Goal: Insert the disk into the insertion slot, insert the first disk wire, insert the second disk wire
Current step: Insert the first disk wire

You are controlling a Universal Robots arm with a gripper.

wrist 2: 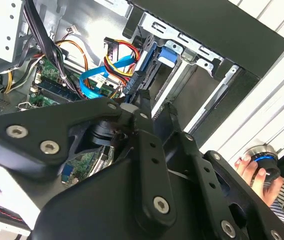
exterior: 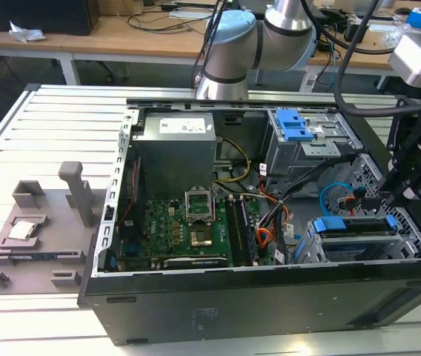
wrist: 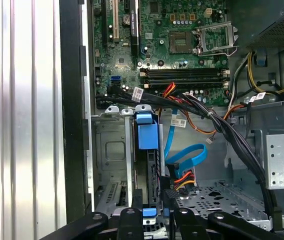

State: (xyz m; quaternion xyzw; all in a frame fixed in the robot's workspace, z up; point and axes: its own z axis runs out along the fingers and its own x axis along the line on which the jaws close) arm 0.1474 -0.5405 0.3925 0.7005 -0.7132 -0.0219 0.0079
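1. Closest in both wrist views is the gripper (wrist: 152, 200). Its black bolted linkage blocks much of the case behind it. It is opening, not closed on anything. It hangs at one end of the disk.
2. The disk (wrist: 148, 135) is seen edge on in the first wrist view. It shows mostly its bright blue plastic carrier, and its label is hidden. It sits inside the insertion slot (wrist: 113, 150), a grey perforated sheet-metal bay low at the exterior view's right.
3. Beside the disk a flat blue cable (wrist: 189, 152) loops. A bundle of red, yellow and black wires (wrist: 182, 179) runs toward the disk's end. Whether either is plugged in is hard to make out.
4. In the second wrist view a person's hand (wrist 2: 254, 167), cut off by the frame edge, rests on a blue-ringed knob (wrist 2: 262, 156) outside the case.
5. The open black computer case (exterior: 270, 304) holds a green motherboard (exterior: 188, 233), a grey boxy power supply (exterior: 175, 148) and a taller grey cage (exterior: 303, 152) with a blue latch (exterior: 293, 124).
6. The case stands on a slatted aluminium table (exterior: 62, 126). At the exterior view's left lies a grey moulded fixture (exterior: 40, 256) carrying a small square chip (exterior: 21, 230).
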